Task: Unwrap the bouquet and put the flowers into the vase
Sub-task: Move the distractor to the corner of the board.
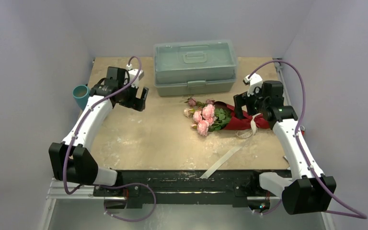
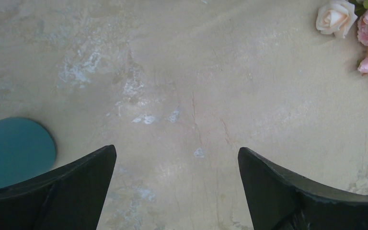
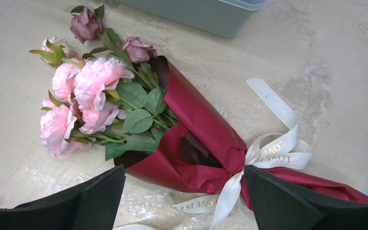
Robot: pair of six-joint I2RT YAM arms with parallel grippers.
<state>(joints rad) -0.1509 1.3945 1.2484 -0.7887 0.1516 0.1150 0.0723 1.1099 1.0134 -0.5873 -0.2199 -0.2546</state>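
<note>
The bouquet (image 1: 227, 118) lies on the table right of centre, its maroon paper cone (image 3: 199, 139) tied with a cream ribbon (image 3: 273, 151). Its flowers (image 1: 203, 116), pink and dusky roses (image 3: 88, 93) with green leaves, point left. My right gripper (image 1: 238, 106) hovers open just above the cone's tied end (image 3: 185, 170), nothing between its fingers. The teal vase (image 1: 81, 95) stands at the table's left edge, showing as a teal patch (image 2: 14, 151) in the left wrist view. My left gripper (image 1: 140, 99) hangs open over bare table (image 2: 177, 153) beside the vase.
A pale green plastic toolbox (image 1: 194, 67) sits at the back centre, close behind the flowers. A long ribbon tail (image 1: 223, 160) runs from the bouquet toward the table's front edge. Grey walls close in both sides.
</note>
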